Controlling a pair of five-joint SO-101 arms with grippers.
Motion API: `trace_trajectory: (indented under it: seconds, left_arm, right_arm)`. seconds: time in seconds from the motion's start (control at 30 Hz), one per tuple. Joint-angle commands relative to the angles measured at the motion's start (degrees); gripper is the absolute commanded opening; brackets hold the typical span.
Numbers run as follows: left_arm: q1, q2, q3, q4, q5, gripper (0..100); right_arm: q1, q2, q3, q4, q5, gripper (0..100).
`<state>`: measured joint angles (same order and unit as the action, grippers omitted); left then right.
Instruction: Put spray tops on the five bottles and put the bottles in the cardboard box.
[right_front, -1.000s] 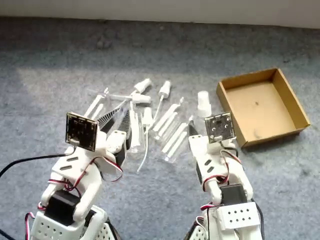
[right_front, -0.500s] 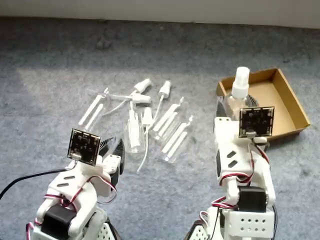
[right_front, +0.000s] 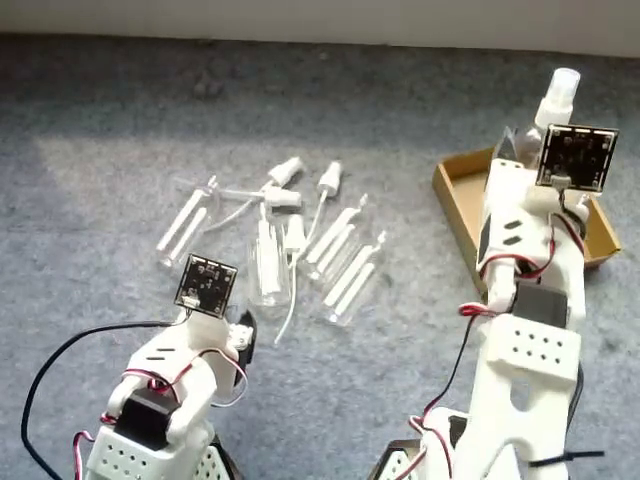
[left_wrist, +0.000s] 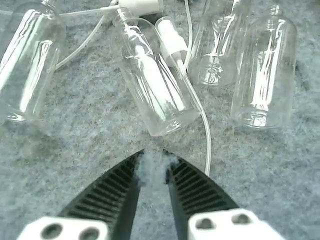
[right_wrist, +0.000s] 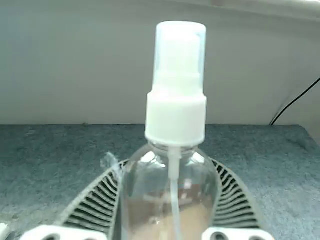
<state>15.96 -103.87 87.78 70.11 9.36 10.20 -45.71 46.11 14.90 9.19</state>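
Right tool (right_wrist: 162, 170) clamping one topped bottle (right_wrist: 150, 200) over box (right_front: 455, 200), left tool (left_wrist: 153, 157) barely parted, four bare bottles (left_wrist: 157, 85), four loose tops (right_front: 285, 170)

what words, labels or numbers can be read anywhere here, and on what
None can be read. The clear bottles on the carpet carry no labels, the capped bottle in the right pincer is plain, and the cardboard box shows no print. The dark square boards on the wrists are too small to tell.
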Motion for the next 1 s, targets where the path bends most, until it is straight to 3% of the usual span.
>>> trace_trajectory:
  seconds: [0.0, 0.3, 0.53, 0.97]
  left_arm:
    - [-0.8, -0.3, 0.7, -0.6, -0.4, 1]
    - [-0.8, -0.3, 6.6, -10.1, -0.4, 1]
    - [-0.8, -0.3, 6.6, -10.4, -0.4, 1]
    - [-0.8, -0.3, 8.0, -10.7, -0.5, 1]
  right_arm:
    - [2.0, 6.4, -1.4, -10.6, 0.1, 11.9]
    - [5.6, 29.4, -1.9, -29.1, 0.1, 11.9]
    - [6.5, 47.5, -7.5, -46.5, 0.1, 11.9]
    - [6.5, 77.0, -40.6, -47.3, 0.1, 11.7]
